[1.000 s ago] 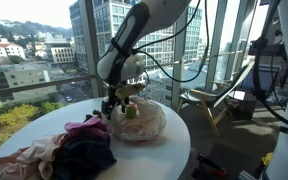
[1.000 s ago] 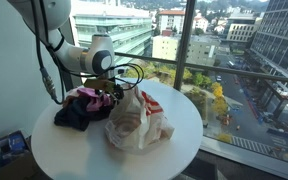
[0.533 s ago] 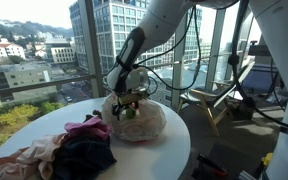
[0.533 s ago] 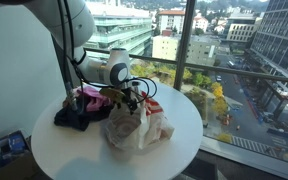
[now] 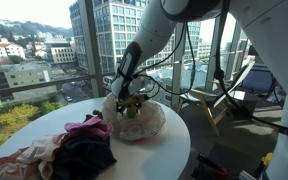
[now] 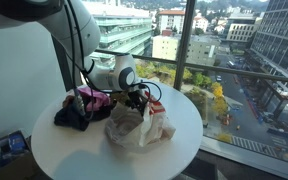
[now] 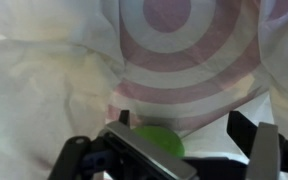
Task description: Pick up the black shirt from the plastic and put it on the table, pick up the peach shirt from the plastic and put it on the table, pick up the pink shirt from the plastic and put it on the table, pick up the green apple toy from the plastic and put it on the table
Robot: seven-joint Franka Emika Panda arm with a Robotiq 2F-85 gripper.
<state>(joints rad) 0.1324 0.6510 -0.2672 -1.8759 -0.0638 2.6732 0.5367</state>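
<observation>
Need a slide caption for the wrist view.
Open gripper poised over the green apple toy, nestled in the crumpled white plastic bag.

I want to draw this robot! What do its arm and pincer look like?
The arm is white and smooth, made of rounded tubes. Black cables loop near its wrist. The pincer is black with two dark fingers.

On the table [image 5: 36, 126] the shirts [image 5: 72, 150] lie beside the plastic bag [image 5: 149, 127], the apple toy [image 7: 160, 140] inside it
</observation>
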